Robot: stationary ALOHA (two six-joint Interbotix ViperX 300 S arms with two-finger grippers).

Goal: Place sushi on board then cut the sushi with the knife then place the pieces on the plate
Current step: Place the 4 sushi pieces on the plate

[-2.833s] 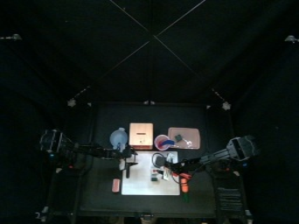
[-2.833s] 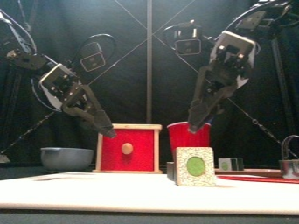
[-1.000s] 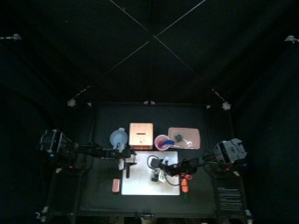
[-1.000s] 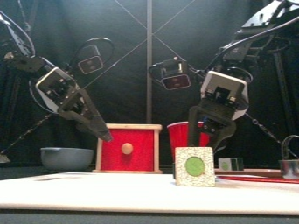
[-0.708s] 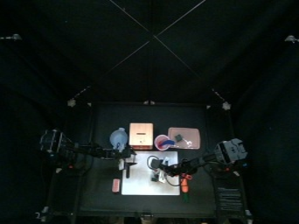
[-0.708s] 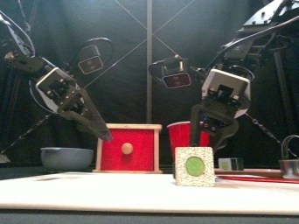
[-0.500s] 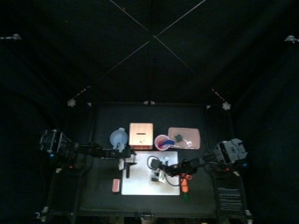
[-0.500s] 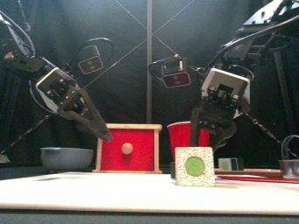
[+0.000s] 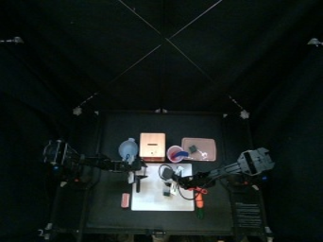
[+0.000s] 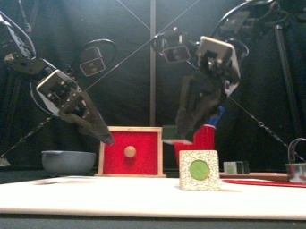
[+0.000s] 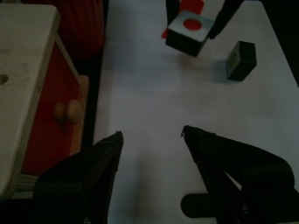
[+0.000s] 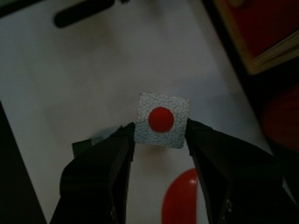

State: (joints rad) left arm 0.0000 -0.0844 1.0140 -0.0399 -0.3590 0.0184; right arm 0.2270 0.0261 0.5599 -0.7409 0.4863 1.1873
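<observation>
Sushi piece (image 10: 199, 170): upright on white board (image 10: 120, 192), near the table's middle.
Right gripper (image 10: 185, 125): above that piece; we judge it clamped on another piece with a red dot (image 12: 181, 199).
Left gripper (image 11: 149, 134): jaws spread wide, hovering left of the piece.

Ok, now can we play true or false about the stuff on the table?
1. A bowl sits beside the wooden box. True.
2. The sushi piece lies in the bowl. False: it stands on the white board.
3. The box has a blue drawer front. False: it is red.
4. The left claw is open and holds nothing. True.
</observation>
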